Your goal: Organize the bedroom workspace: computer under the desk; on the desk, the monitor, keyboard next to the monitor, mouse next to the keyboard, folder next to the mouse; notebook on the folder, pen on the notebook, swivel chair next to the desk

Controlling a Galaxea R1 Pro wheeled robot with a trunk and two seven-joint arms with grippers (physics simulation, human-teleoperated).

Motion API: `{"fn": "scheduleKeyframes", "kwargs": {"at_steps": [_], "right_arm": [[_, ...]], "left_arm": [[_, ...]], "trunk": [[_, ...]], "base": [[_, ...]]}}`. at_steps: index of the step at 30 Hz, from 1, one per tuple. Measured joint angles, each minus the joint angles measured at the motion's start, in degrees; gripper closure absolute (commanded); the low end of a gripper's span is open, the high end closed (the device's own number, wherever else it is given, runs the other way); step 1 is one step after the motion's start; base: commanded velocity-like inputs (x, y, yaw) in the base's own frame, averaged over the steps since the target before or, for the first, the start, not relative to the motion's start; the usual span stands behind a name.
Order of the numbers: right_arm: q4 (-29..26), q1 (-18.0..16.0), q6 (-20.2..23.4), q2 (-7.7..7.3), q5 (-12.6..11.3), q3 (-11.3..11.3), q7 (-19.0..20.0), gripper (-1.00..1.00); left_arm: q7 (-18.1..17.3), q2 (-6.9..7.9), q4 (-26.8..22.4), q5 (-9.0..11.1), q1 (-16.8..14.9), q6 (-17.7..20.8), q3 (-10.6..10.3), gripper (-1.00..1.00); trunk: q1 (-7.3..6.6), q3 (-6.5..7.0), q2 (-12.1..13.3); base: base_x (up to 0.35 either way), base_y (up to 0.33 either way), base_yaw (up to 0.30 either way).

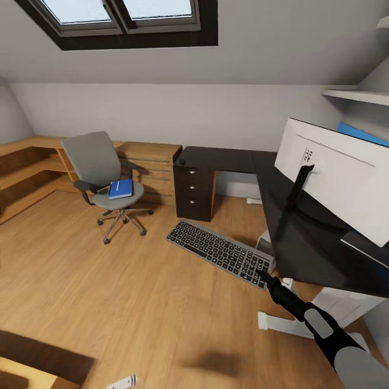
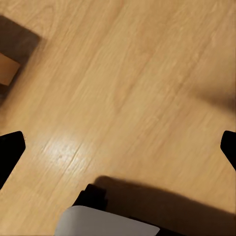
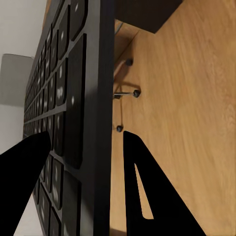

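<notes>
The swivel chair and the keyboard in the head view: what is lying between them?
Only bare wooden floor. Nothing lies between the swivel chair and the keyboard, whose near end the right gripper grips.

Floor point(image 1: 108, 292): wood planks, pale, smooth, soft sheen.
Keyboard point(image 1: 220, 253): grey frame, matt black keys.
Desk point(image 1: 302, 237): black top, smooth, slightly glossy.
Swivel chair point(image 1: 105, 173): grey cloth seat and back, metal legs.
Folder point(image 1: 120, 188): blue, smooth cover.
Monitor point(image 1: 346, 173): white matt back.
Shelving point(image 1: 27, 162): light wood.
</notes>
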Motion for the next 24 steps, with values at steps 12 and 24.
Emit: {"fn": "scheduleKeyframes", "kwargs": {"at_steps": [12, 24], "right_arm": [[0.06, -0.01, 0.0, 0.0, -0.09, -0.08, 0.07, 1.0], [0.06, -0.01, -0.24, 0.08, -0.13, -0.07, 0.1, 1.0]], "left_arm": [[-0.03, -0.01, 0.73, -0.04, 0.0, 0.04, 0.0, -1.0], [-0.01, 0.0, 0.88, -0.04, 0.0, 0.04, 0.0, -1.0]], "trunk": [[0.01, 0.03, 0.0], [0.01, 0.92, 0.0]], "base": [[0.095, 0.087, 0.0], [0.003, 0.044, 0.0]]}}
